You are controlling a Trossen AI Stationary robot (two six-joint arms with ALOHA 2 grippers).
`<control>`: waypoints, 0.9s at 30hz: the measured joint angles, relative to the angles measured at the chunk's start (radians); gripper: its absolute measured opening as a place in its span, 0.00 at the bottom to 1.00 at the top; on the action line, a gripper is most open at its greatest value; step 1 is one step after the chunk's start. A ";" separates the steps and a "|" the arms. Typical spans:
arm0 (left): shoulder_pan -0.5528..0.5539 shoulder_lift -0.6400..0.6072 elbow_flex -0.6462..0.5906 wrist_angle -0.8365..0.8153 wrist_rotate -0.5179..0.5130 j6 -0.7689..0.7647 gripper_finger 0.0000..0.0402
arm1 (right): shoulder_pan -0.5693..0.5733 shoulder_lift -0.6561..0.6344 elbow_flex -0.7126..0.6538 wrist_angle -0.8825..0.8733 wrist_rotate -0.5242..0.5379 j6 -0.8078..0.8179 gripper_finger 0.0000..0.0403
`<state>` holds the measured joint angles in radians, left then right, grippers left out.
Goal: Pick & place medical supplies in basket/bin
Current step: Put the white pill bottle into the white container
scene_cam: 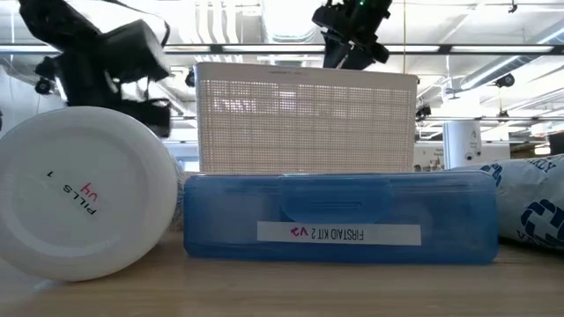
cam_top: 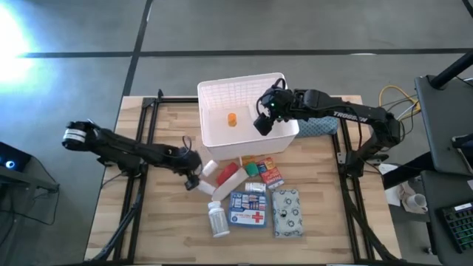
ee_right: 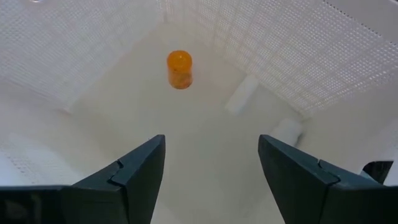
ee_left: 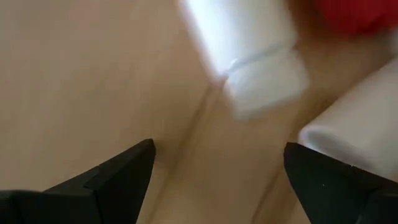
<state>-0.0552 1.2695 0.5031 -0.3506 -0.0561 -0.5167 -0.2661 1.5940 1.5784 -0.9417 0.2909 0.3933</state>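
My left gripper (cam_top: 194, 177) is down low over the desk (cam_top: 148, 222), fingers spread wide with nothing between them. Right in front of it are the white end of the red-white tube (cam_top: 228, 177) and another small white bottle (cam_top: 209, 169), so close they are a blur of white and red in the wrist view, which is mostly bare wood. Just past those, further out from the gripper, sit a green box (cam_top: 253, 168) and the small red boxes (cam_top: 269, 171). Toward the desk's front edge from there lie the white pill bottle (cam_top: 217, 219), the blue first-aid pouch (cam_top: 247, 208) with its red cross, and the grey patterned packet (cam_top: 287, 213), side by side.

My right gripper (cam_top: 264, 118) hangs over the white basket (cam_top: 244, 87), above its near right corner, fingers wide apart and holding nothing. Below and ahead of it, the orange vial (ee_right: 179, 69) is on the basket floor, well apart from the walls.
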 joint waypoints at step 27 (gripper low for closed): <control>-0.096 0.183 0.192 0.045 -0.320 -0.387 0.84 | 0.000 0.000 -0.044 -0.006 0.000 -0.007 0.61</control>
<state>-0.1516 1.4524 0.6953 -0.3058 -0.3764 -0.9042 -0.2661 1.5940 1.5349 -0.9478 0.2909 0.3858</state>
